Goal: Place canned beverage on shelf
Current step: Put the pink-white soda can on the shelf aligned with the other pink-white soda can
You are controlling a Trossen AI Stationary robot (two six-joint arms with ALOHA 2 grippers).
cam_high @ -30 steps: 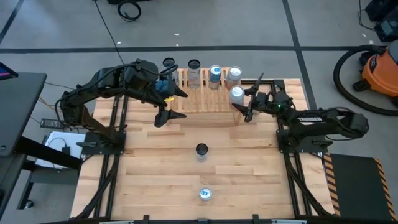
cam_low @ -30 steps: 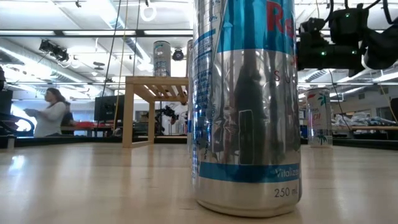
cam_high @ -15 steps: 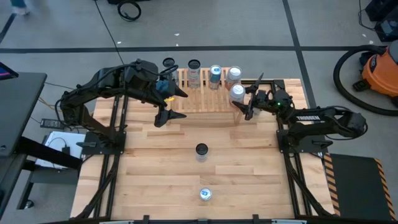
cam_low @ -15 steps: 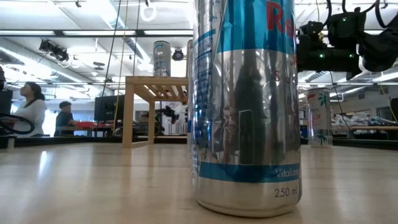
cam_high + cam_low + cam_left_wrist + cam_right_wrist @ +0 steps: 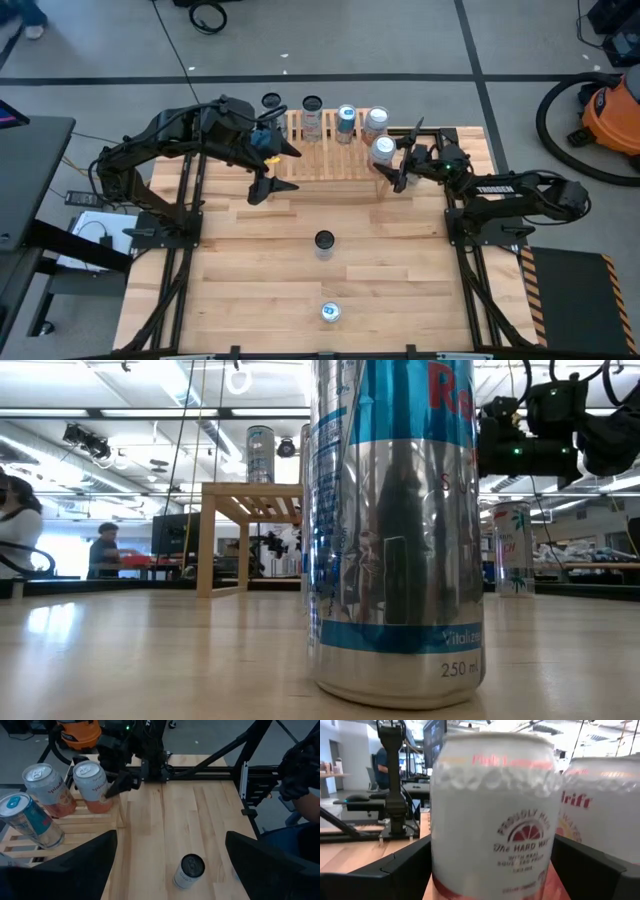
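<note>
At the upper right of the high view, the right gripper stands spread around the pink grapefruit can on the shelf, so it should back straight out without clipping the can, while the left gripper waits released at upper centre.

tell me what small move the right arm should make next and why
Probably back the right claw straight away from the pink can. The can stands upright on the shelf beside another can, and the claw fingers sit spread on either side of it, so retreating without swinging sideways avoids tipping it.
</note>
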